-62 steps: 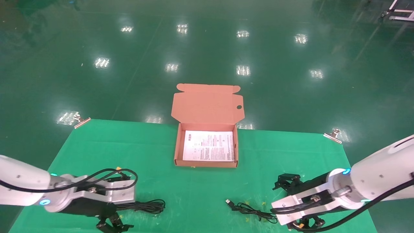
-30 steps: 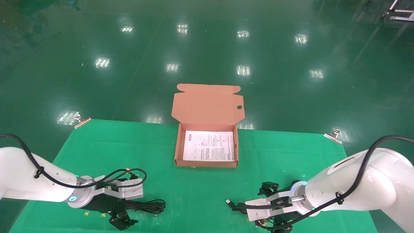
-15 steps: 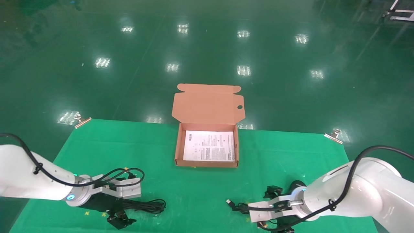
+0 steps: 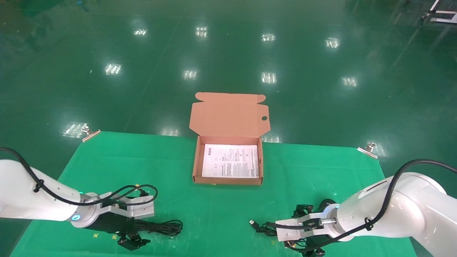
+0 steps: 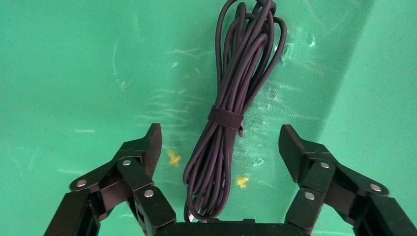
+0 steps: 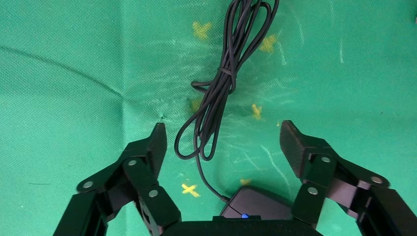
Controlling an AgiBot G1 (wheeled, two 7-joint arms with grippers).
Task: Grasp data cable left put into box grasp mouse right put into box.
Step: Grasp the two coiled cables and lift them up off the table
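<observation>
Near edge of the counter (image 4: 107,160): my left hand (image 5: 219,147) hangs low over the data cable (image 5: 231,118), fingers (image 5: 142,147) spread wide apart, the bundle lying lengthwise between them, nothing gripped. Best bite looks like the strap band, where the loops are tied; squeeze across there so no strand slips out.

My right hand (image 6: 221,147) is also spread wide over the mouse (image 6: 255,206), which sits close to the palm with its blue light showing. The mouse's cord (image 6: 221,83) runs away in a loose tied coil toward the plug (image 4: 252,222). I'd come over the body before closing, else I clip only the cord's coil. The cord may drag.

Further back, mid-counter, the box (image 4: 228,180) lies with its lid up, leaflet (image 4: 230,160) flat inside, well apart from both hands.
</observation>
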